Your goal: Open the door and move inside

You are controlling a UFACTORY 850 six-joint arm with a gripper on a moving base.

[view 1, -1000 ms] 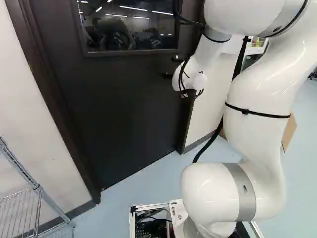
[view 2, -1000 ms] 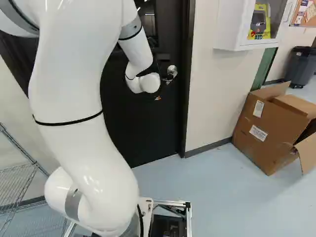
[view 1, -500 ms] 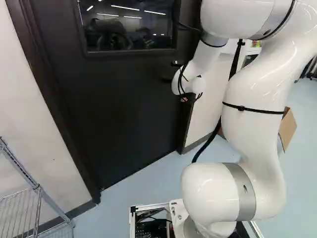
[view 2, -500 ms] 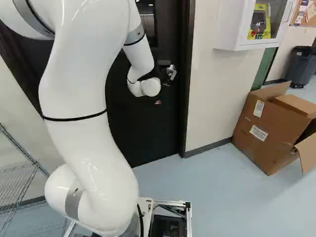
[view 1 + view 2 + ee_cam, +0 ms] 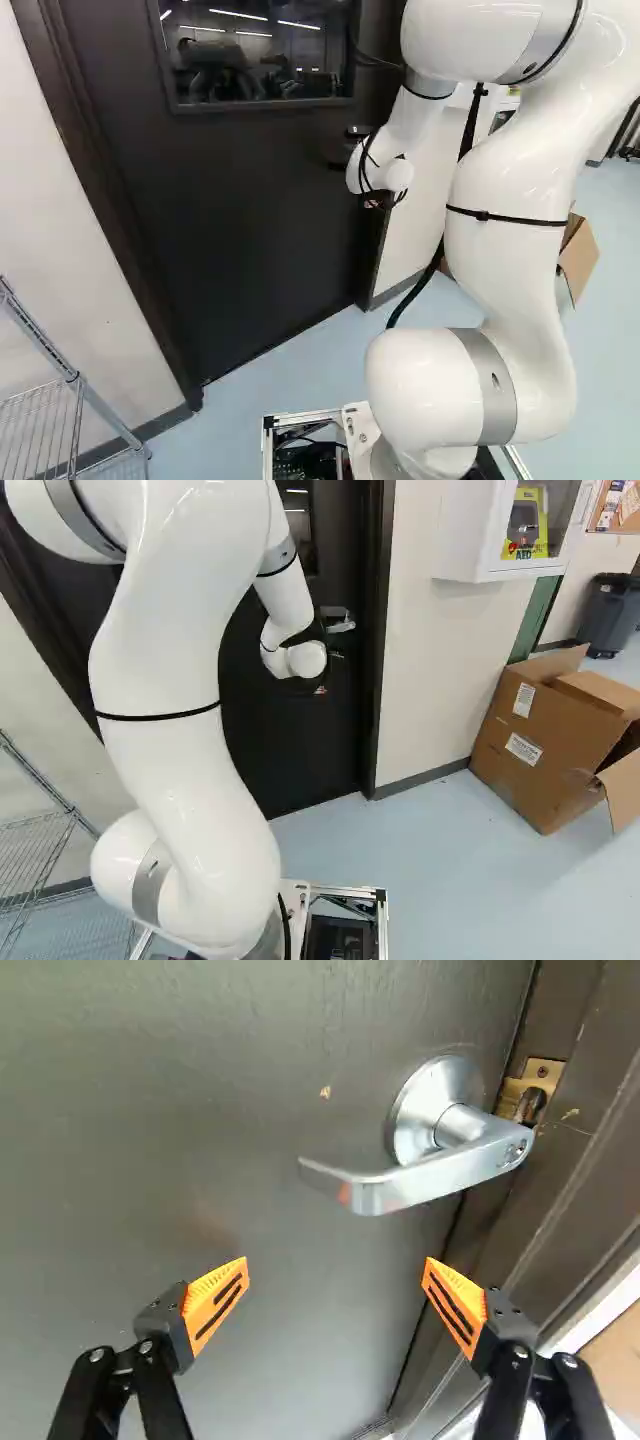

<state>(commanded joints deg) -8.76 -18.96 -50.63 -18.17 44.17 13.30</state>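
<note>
The black door [image 5: 250, 200] stands closed in its dark frame, a window in its upper part. Behind my white wrist in the right base view, a small part of the gripper [image 5: 320, 690] shows close to the door. Its silver lever handle [image 5: 340, 626] is just beyond the wrist there. In the wrist view the gripper [image 5: 336, 1265] is open, fingers wide apart with nothing between them. Ahead of the fingertips and off to the frame side is the handle [image 5: 430, 1172], apart from both orange pads. A brass plate [image 5: 530, 1085] shows at the door's edge.
A wire shelf [image 5: 75, 400] stands by the wall left of the door. Right of the door come a wall, a white cabinet [image 5: 500, 540] mounted on it, an open cardboard box [image 5: 540, 745] on the floor and a grey bin [image 5: 610, 615].
The upper arm has shifted left in the left base view and right in the right base view. My wrist has moved slightly, and more of the lever shows beyond it. The base has not moved.
</note>
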